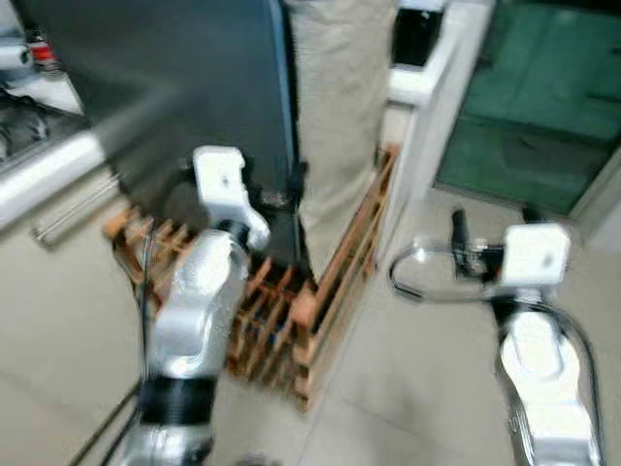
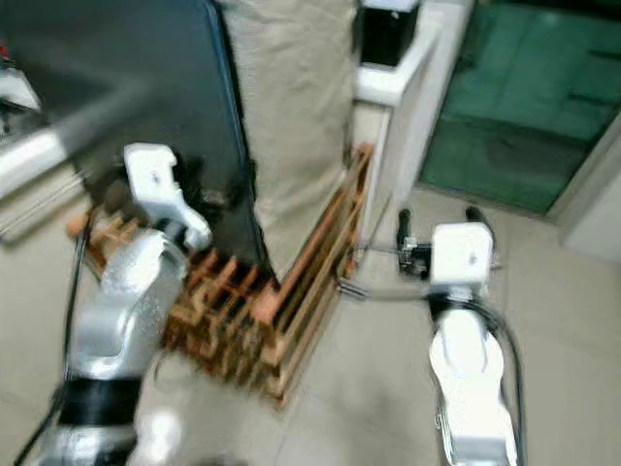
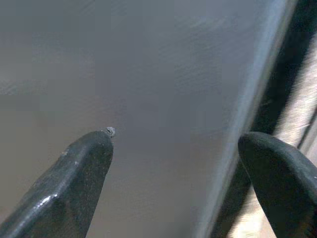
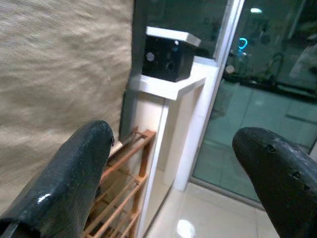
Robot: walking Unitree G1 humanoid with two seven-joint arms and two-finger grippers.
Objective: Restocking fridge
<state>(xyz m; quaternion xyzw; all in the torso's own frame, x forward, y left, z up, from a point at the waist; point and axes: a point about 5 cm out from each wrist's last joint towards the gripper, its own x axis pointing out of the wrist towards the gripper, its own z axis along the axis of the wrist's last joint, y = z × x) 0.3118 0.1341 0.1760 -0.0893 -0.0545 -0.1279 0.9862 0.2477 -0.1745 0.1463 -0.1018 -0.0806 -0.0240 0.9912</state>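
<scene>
1. Fridge (image 1: 184, 87): a dark grey body standing at the robot's front left; its flat door face is blurred in both eye views. Its right vertical edge runs down beside a beige cloth-covered panel (image 1: 340, 116).
2. Left gripper (image 3: 173, 183): raised close against the fridge door. In the left wrist view its two black fingers (image 3: 74, 183) are spread wide and hold nothing; the door's pale edge strip passes between them, with a dark gap and the beige cloth beyond it.
3. Right gripper (image 4: 183, 173): held out over the bare floor at the robot's front right, well apart from the fridge. Its fingers (image 4: 64, 183) are parted and empty.
4. Wooden rack (image 1: 291, 311): slatted, orange-brown, lying low on the floor at the foot of the fridge and the cloth panel. Its outer corner juts toward the robot, between the two arms.
5. White counter (image 1: 427, 78): a narrow ledge right of the cloth panel, carrying a black box (image 4: 166, 57). Its vertical white edge drops to the floor just beside the rack's far end.
6. Glass door (image 1: 543, 107): green-tinted, beyond the counter on the right.
7. Tiled floor (image 1: 417, 388): pale, open between the rack's edge and the right arm.
</scene>
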